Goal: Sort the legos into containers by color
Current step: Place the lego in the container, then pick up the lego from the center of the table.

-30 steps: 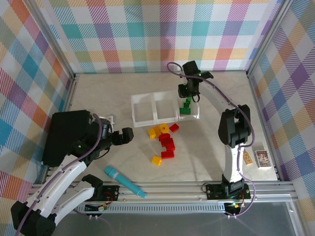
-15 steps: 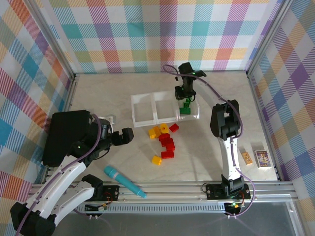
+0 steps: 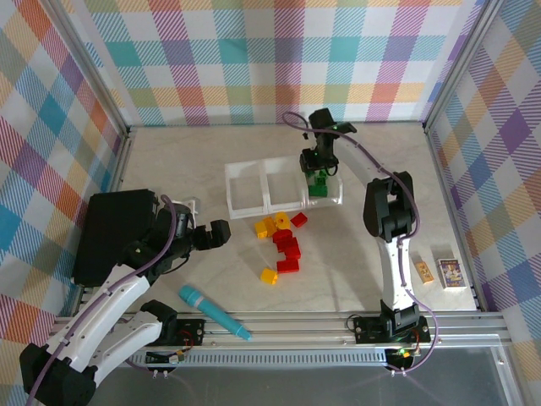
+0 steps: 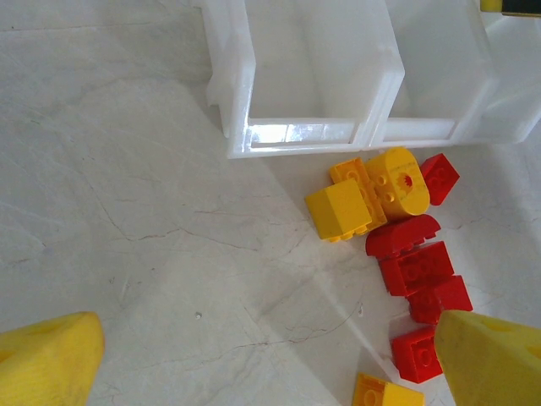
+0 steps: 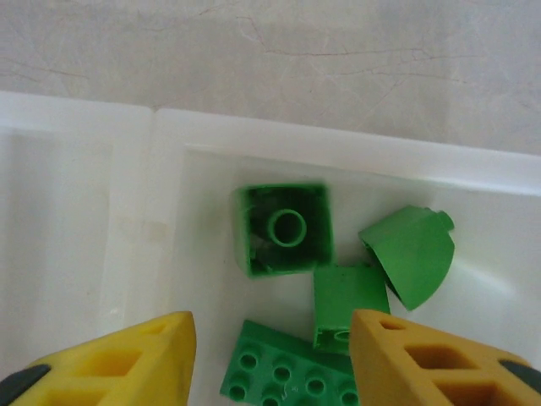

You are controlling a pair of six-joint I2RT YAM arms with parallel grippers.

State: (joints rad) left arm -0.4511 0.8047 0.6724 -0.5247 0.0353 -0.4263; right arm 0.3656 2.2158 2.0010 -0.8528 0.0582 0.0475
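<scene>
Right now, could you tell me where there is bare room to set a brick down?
Bare table lies between the tray and the back wall, and between the brick pile and the right arm. The left compartment and middle compartment are empty. Crowded: the pile, and the green bricks in the right compartment.

I've got bare marble tabletop [image 4: 152, 254] left of the red and yellow-orange plastic brick cluster [image 4: 414, 266], in front of the clear whitish-rimmed three-compartment tray [image 4: 296, 135]. Left and middle compartments are open from above; the right one holds green bricks [image 5: 283, 228]. Teal cylinder [image 3: 211, 310] and large black box [image 3: 106, 228] crowd near-left.
</scene>
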